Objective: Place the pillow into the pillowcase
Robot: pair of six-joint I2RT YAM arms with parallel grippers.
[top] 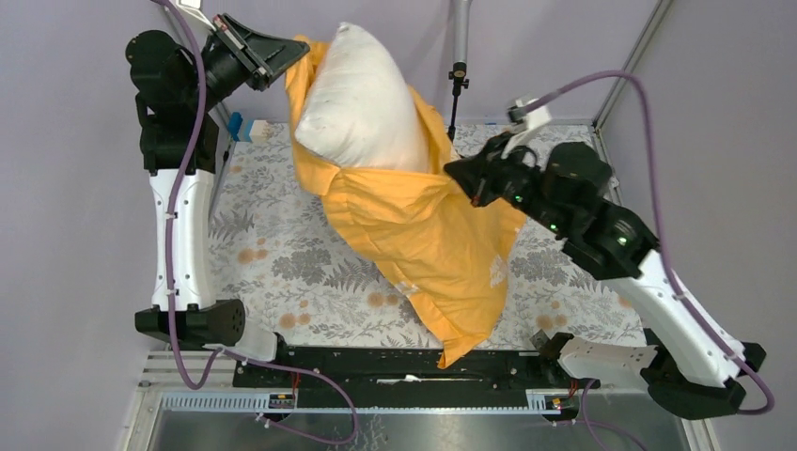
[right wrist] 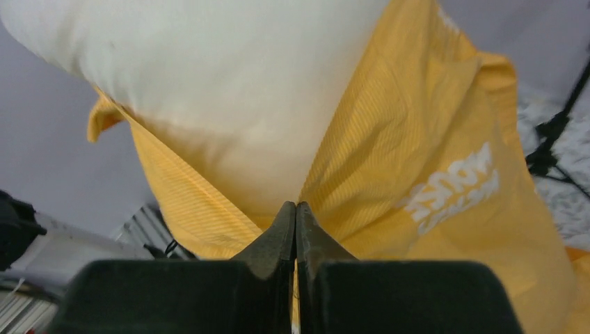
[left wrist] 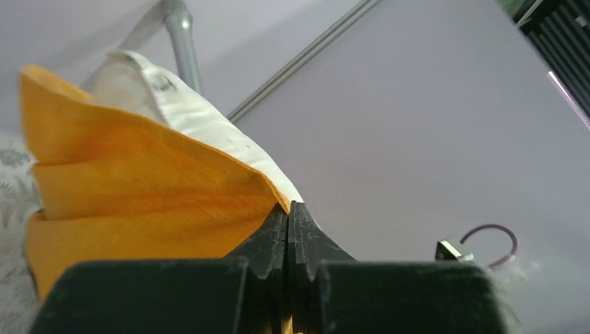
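Pillow [top: 362, 94]: hoisted above the far half of the worktop [top: 282, 268], nearer the far-left corner, tilted. Lower part sunk into the pillowcase [top: 423, 244], upper part bare and bulging out of the mouth. Roughly half in, at a guess.

Pillowcase: orange-yellow, hanging as a sack from two pinched points on its mouth hem and sagging toward the near edge. Closed end dangling at or just past that edge; touching down there or not, cannot tell. White lettering [right wrist: 452, 188] printed on one side.

Left claw [top: 299, 49]: pressed together on the hem at the far-left side, up high. Right claw [top: 451, 171]: pressed together on the hem at the opposite side, lower, toward the right edge. Held so, probably, to stretch the mouth and let weight drag the pillow downward. Likely calls for a shake or a further lift to settle the rest. Risk: thin cloth slipping from either pinch, or the pillow tipping out over the slack lip.

Worktop: covered in a grey leaf-and-flower print with rusty-orange blots. Around it: plain lilac walls [top: 56, 235], a metal post [top: 461, 38] at the far edge, purple cables [top: 648, 122], a black rail [top: 376, 362] along the near edge.
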